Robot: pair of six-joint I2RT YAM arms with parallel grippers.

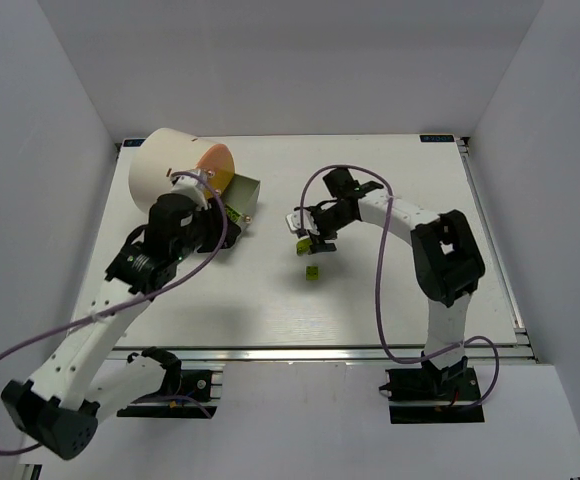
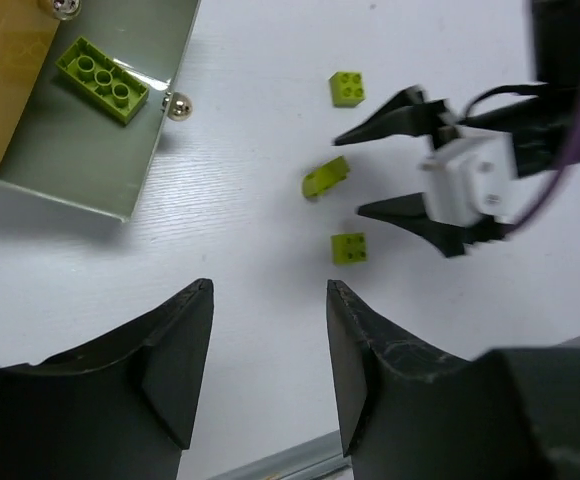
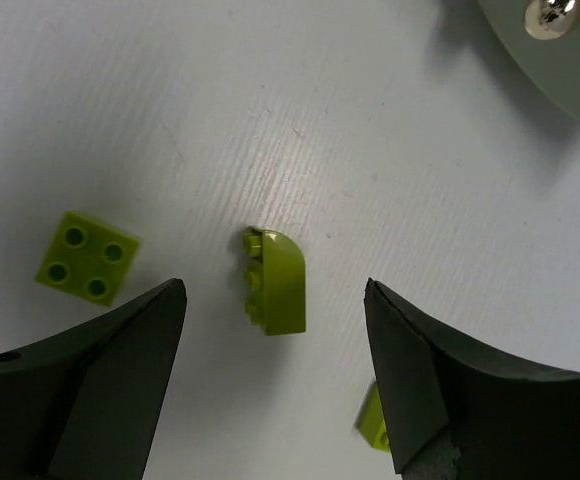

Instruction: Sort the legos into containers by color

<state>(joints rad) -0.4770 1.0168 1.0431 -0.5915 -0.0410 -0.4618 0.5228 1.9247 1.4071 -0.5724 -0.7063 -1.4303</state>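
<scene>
Three yellow-green legos lie on the white table. A rounded one (image 3: 275, 280) rests between the fingers of my right gripper (image 3: 272, 300), which is open and touches nothing. A square one (image 3: 87, 258) lies to its left, and the third (image 3: 375, 420) shows partly behind the right finger. A longer yellow-green brick (image 2: 102, 80) sits in an open container tray (image 2: 80, 150) of the cream drum (image 1: 165, 170). My left gripper (image 2: 270, 295) hangs open and empty over bare table, near that tray.
The drum's orange face (image 1: 215, 165) points toward the table's middle, with a metal knob (image 2: 178, 106) at the tray's corner. In the left wrist view the right gripper (image 2: 348, 175) straddles the rounded brick. White walls surround the table.
</scene>
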